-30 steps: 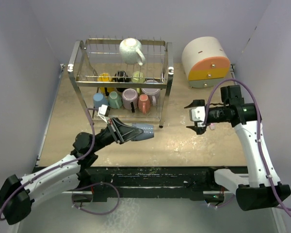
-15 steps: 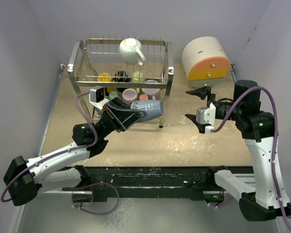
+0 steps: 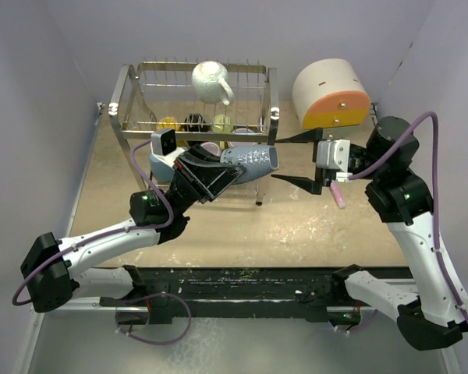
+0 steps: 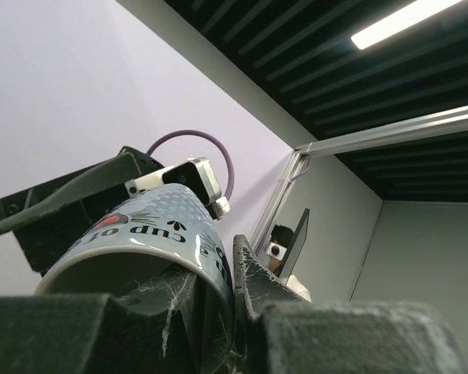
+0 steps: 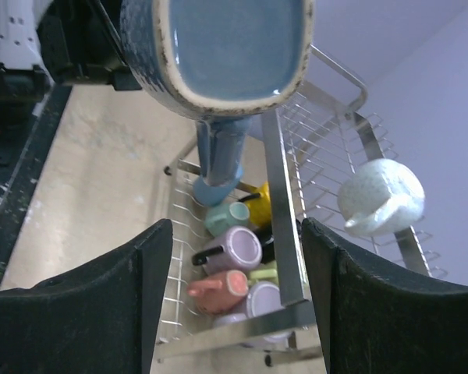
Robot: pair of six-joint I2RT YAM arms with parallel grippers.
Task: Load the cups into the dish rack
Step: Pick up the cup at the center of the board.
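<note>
My left gripper (image 3: pixel 222 175) is shut on a blue-grey printed cup (image 3: pixel 253 162) and holds it in the air by the front right corner of the silver dish rack (image 3: pixel 271 117). In the left wrist view the cup (image 4: pixel 140 234) sits between my fingers (image 4: pixel 257 296), one inside the rim. My right gripper (image 3: pixel 295 160) is open, its jaws facing the cup's base (image 5: pixel 234 47) just to the cup's right. The lower tier holds several cups: teal (image 5: pixel 230 216), purple (image 5: pixel 238 249), salmon (image 5: pixel 218 287), yellow (image 5: pixel 257 204). A white cup (image 3: pixel 210 82) lies on the top tier.
A cream-and-orange drawer box (image 3: pixel 331 93) stands at the back right. A small pink stick (image 3: pixel 339 195) shows below my right wrist. The rack's right post (image 5: pixel 285 210) stands between my right fingers in the wrist view. Grey walls close in the table.
My left arm has lifted the blue-grey cup up and to the right, beside the rack's corner. My right arm has risen and swung left, its open jaws now facing the cup.
</note>
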